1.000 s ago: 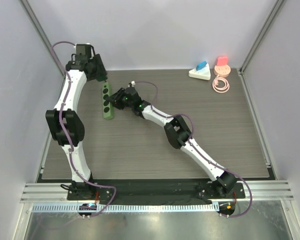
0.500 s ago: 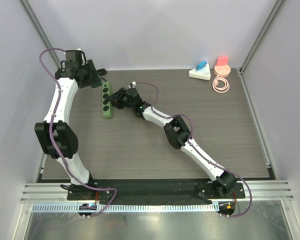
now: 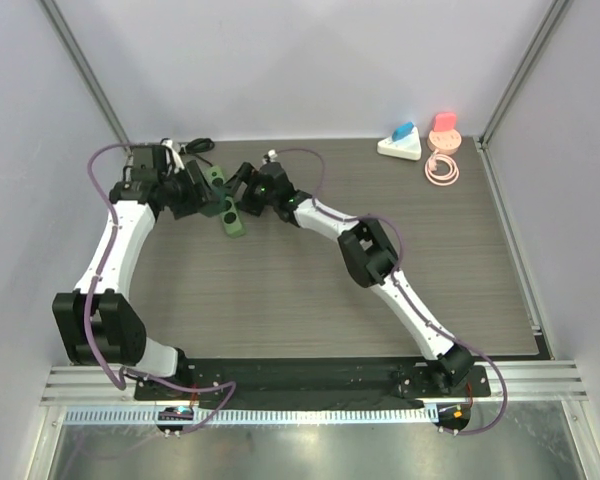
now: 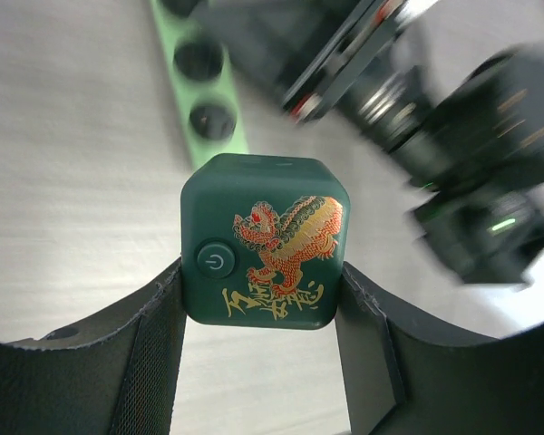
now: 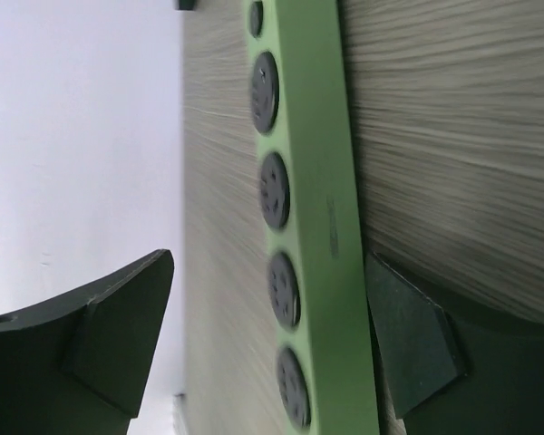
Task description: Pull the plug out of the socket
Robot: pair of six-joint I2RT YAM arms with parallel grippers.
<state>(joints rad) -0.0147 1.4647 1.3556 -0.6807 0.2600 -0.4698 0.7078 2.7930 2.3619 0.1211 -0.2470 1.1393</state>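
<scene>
A dark green cube plug [image 4: 265,240] with a gold and red dragon and a power button sits between my left gripper's [image 4: 261,279] pads, and the gripper is shut on it. Behind it the light green socket strip [image 4: 204,91] runs away, its near end hidden by the plug, so I cannot tell whether the two are joined. In the top view the strip [image 3: 228,213] lies slanted at the back left, with the left gripper [image 3: 202,195] on its left and the right gripper [image 3: 238,195] on its right. My right gripper [image 5: 267,272] stands open astride the strip [image 5: 317,227]; one finger [image 5: 408,335] rests against its side.
At the back right stand a white wedge-shaped adapter with a blue top [image 3: 400,143], a pink plug [image 3: 444,128] and a coiled pink cable [image 3: 441,168]. Pale enclosure walls close in the left, back and right.
My left arm has swung toward the front with the plug. The strip has turned from straight to slanted. The right gripper has opened wide from its hold on the strip.
</scene>
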